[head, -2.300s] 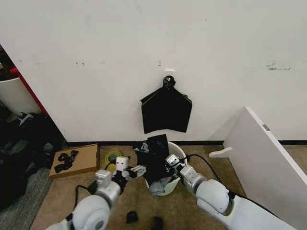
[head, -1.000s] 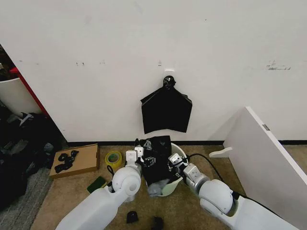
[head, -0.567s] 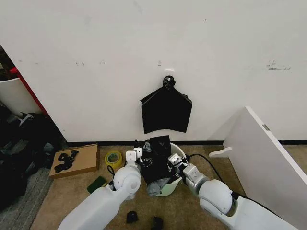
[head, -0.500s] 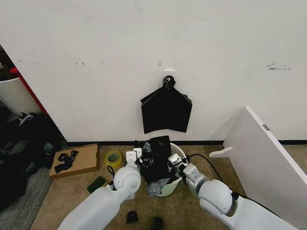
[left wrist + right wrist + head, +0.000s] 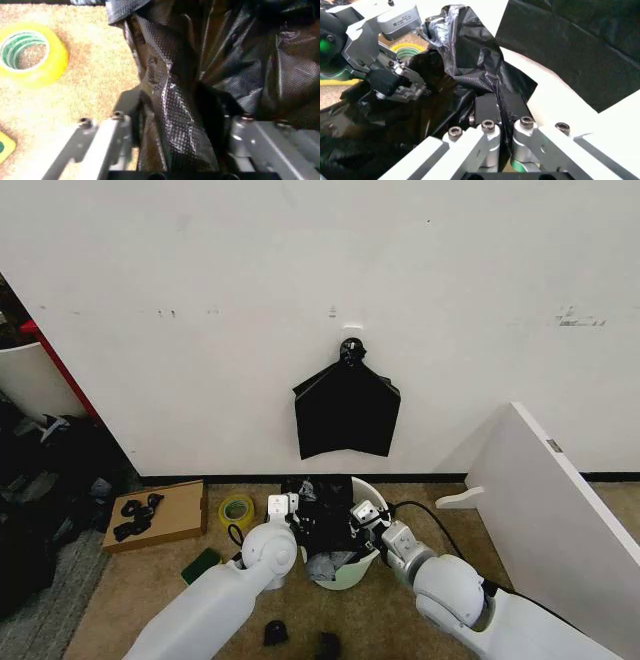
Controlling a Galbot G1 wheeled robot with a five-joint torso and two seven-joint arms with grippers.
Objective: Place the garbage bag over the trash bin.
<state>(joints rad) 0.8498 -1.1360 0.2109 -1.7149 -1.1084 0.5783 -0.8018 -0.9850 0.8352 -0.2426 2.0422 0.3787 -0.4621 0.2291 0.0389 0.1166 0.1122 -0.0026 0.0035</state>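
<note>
Right gripper pinches the garbage bag (image 5: 322, 515) over the trash bin (image 5: 352, 572), left gripper closing on it
Left gripper (image 5: 175, 123) closes on and right gripper (image 5: 501, 108) clamps crinkled glossy black folds, lower centre; bag sags into cream bucket

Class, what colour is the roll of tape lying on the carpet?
Yellow, with a green inner ring: the roll of tape shows best in the left wrist view.

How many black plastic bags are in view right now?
2. The garbage bag is over the trash bin, gripped by the right gripper, with the left gripper closing on it. A flat bundle hangs on the wall above. Others may be hidden.
</note>
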